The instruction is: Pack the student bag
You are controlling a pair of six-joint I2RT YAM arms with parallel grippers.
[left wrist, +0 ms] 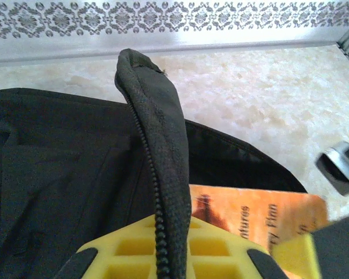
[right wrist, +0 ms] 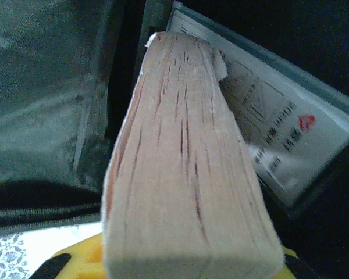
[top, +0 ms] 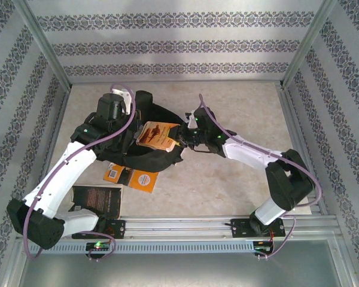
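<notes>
Top external: left fingers (left wrist: 128, 247) pinch the zipper edge of the student bag (top: 160, 160); right fingers (right wrist: 84, 257) grip a book (top: 157, 134) at its mouth, open bench (top: 227, 185) rightward.

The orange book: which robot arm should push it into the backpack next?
Right. The right gripper holds the orange book at the black backpack's opening. The left gripper is shut on the backpack's zipper edge, lifting it open, so it is probably best kept there.
</notes>
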